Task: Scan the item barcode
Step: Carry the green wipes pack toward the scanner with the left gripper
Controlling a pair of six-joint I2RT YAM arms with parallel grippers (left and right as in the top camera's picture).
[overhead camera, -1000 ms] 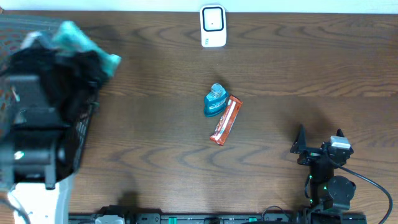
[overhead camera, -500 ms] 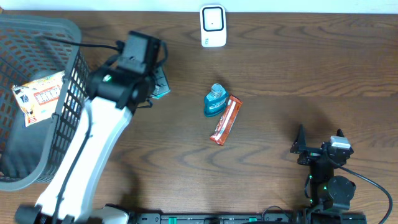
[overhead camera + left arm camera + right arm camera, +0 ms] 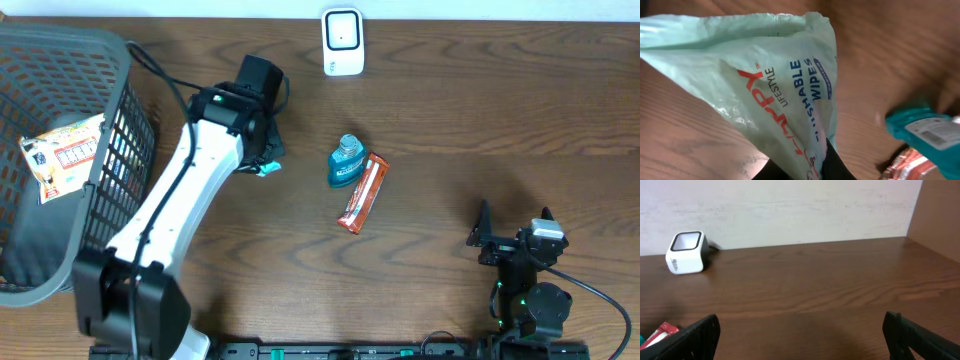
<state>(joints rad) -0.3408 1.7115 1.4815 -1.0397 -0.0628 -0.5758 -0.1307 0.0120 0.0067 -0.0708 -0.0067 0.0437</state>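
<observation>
My left claw has swung out of the basket over the table, clamped on the wipes. The right claw, apparently empty, gapes wide.

Left tool with wipes pack now out of basket, nearer the blue bottle.

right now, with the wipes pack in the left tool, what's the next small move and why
Probably set the wipes pack down on the table near the blue bottle. The left tool is shut on it, and it hangs left of the bottle, well short of the scanner's window.
</observation>
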